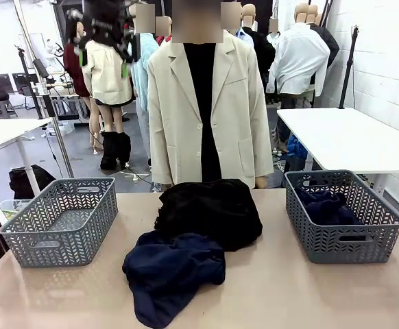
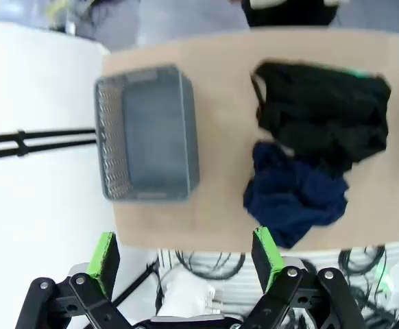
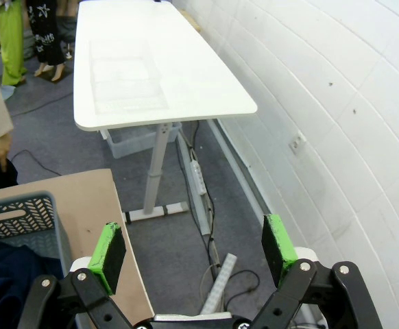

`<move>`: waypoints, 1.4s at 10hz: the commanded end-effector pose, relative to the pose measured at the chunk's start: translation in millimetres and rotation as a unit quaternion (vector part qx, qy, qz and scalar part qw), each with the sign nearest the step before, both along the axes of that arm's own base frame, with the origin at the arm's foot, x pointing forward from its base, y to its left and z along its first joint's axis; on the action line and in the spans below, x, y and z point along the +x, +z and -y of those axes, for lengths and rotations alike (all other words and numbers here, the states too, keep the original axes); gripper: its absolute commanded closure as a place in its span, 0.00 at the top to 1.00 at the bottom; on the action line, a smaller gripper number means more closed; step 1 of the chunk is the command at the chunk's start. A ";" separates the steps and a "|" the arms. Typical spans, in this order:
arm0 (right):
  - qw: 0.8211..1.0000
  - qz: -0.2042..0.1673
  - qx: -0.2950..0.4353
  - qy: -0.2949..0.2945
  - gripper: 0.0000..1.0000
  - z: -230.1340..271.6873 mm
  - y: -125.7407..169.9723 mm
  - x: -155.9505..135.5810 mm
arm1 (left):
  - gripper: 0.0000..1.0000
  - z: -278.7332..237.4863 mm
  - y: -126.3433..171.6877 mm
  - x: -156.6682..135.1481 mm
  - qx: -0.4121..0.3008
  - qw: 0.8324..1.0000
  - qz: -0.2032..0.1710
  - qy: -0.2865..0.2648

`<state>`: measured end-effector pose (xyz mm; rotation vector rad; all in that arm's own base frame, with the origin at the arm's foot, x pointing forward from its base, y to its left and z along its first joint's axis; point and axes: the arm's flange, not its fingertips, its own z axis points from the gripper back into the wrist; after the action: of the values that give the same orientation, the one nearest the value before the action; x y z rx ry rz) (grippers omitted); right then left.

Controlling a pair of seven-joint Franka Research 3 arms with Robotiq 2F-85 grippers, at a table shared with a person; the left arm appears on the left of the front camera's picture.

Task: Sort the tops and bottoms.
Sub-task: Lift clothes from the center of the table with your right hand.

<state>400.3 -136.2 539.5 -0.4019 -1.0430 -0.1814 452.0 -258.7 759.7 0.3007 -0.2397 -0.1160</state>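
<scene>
a: clothes first, where?
b: black garment (image 1: 210, 209) (image 2: 323, 113) heaped mid counter (image 1: 309, 295), towards the far side, right in front of the person (image 1: 210, 103). navy garment (image 1: 175, 271) (image 2: 292, 192) bunched on the near side, touching the black one.
a: any green shorts?
b: left wrist view has a green sliver (image 2: 356, 72) at the black garment's far edge. too small to tell what it is.
a: baskets?
b: left basket (image 1: 62, 243) (image 2: 110, 137) on the counter's left, apart from the pile. right basket (image 1: 343, 243) (image 3: 14, 212) on the right, also apart, with dark blue clothes (image 1: 326, 205) (image 3: 7, 274) lying in it.
a: tools?
b: left tool (image 2: 186, 253) high over the counter's near edge, looking down. jaws wide apart, nothing between the green pads. right tool (image 3: 192, 247) off the counter's right end, over the floor (image 3: 179, 253), beside the right basket. jaws wide too, holding nothing.
a: beyond that?
b: white table (image 3: 151, 62) (image 1: 350, 137) past the right end, along a white brick wall (image 3: 336, 103).
</scene>
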 end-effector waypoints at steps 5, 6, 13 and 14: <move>1.000 0.001 -0.001 0.000 1.00 0.3 -0.2 0.3 | 1.00 0.1 7.7 4.3 0.001 1.000 0.024 0.001; 1.000 0.001 -0.001 0.000 1.00 0.3 -0.2 0.3 | 1.00 -12.6 1.8 21.2 0.026 0.999 0.010 -0.025; 1.000 0.001 -0.001 0.000 1.00 0.3 -0.2 0.3 | 1.00 -227.9 -18.6 14.9 -0.123 0.986 0.009 0.111; 1.000 0.001 -0.001 0.000 1.00 0.3 -0.2 0.3 | 1.00 -246.0 -26.9 15.4 -0.140 0.986 0.003 0.094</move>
<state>400.2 -136.4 539.4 -0.4019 -1.0427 -0.1818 472.0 -16.0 753.0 0.1026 -0.2176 0.1614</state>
